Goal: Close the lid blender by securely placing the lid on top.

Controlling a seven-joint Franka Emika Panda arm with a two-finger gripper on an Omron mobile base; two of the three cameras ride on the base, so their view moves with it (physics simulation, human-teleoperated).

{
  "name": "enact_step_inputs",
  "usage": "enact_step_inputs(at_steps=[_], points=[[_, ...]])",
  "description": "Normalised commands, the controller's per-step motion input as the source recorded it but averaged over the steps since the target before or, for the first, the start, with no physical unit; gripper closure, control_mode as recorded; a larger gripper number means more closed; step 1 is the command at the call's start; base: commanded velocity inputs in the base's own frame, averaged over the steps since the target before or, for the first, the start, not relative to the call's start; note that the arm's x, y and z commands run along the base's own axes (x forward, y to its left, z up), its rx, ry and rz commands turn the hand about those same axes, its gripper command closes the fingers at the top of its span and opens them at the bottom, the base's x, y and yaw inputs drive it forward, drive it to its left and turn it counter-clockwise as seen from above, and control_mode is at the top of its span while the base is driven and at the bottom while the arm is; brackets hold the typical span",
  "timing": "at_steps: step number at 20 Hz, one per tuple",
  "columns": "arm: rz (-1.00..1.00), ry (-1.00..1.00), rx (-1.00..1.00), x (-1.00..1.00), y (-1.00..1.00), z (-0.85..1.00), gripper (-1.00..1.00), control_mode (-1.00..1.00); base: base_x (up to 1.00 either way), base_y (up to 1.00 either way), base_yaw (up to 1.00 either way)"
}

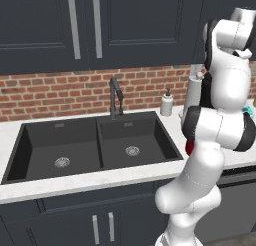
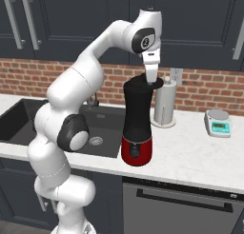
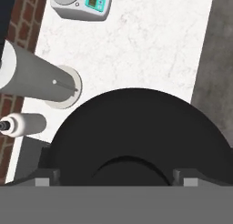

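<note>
Lid (image 3: 136, 136) below gripper (image 3: 116, 180) (jaws spread).

Blender (image 2: 137, 128) upright on white counter (image 2: 190, 152), right of sink (image 2: 28, 126). Gripper (image 2: 151, 80) right above jar top. Towel roll (image 2: 165, 103) just behind; scale (image 2: 218, 122) well right.

Glossy white robot arm (image 2: 71, 92) built of thick, rounded tubular segments, each swelling into a bulbous housing at the joint. Dark charcoal joint caps (image 2: 72, 134) form round discs on the sides of the housings; the same dark bands separate adjacent white shells (image 1: 220, 127). The uppermost housing (image 2: 145, 38) carries a small round dark face with a pale marking. Beneath it hangs a narrow, flat white gripper body (image 2: 151, 69). No cables or screws are discernible.
</note>
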Motion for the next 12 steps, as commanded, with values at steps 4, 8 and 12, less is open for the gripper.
enact_step_inputs(at_steps=[4, 8, 12], points=[[0.12, 0.00, 0.00, 0.13, 0.05, -0.02, -1.00, -1.00, 0.00, 0.00, 0.00], [0.11, 0.00, 0.00, 0.03, 0.00, 0.00, -1.00, -1.00, 0.00, 0.00, 0.00], [0.08, 0.00, 0.00, 0.00, 0.03, 0.02, -1.00, -1.00, 0.00, 0.00, 0.00]])
